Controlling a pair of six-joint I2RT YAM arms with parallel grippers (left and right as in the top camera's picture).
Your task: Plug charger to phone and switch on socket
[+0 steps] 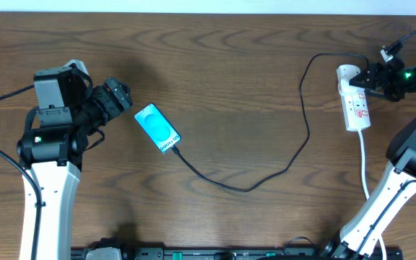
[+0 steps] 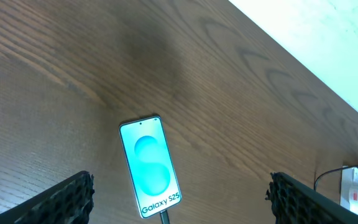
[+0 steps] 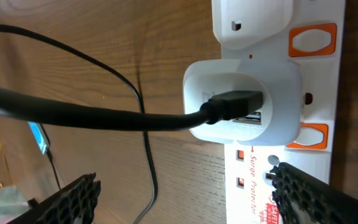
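1. Left gripper [image 1: 123, 99]: jaws spread wide and holding nothing. In the wrist view we see its two fingers [image 2: 61, 199] at the lower corners, well apart from each other.
2. Phone [image 2: 149, 165]: lies flat on the tabletop [image 1: 237, 72], screen up and lit turquoise. It sits just ahead of the left gripper, between the lines of the two fingers and touching neither. The end with the black text points away from the gripper.
3. Charger [image 1: 266, 177]: a thin black cable. One tip meets the text end of the phone, the end farther from the left gripper. From there it curves loosely across the tabletop and rises toward the right gripper [image 1: 367, 78].
4. Right gripper: jaws wide apart, nothing between them. It hangs by the far end of the socket [image 1: 357, 108].
5. Socket: a white strip with red print, lying straight ahead of the right gripper.
6. Adapter [image 3: 241, 93]: white, seated in the socket. The charger's black connector is pushed into its face, centred ahead of the open jaws.
7. Switches [image 3: 312, 137]: orange, set along the socket's edge on the right-finger side of the adapter. We cannot tell whether they are on or off.
8. White cord [image 1: 363, 166]: leaves the socket's near end and runs along the tabletop beside the right arm.
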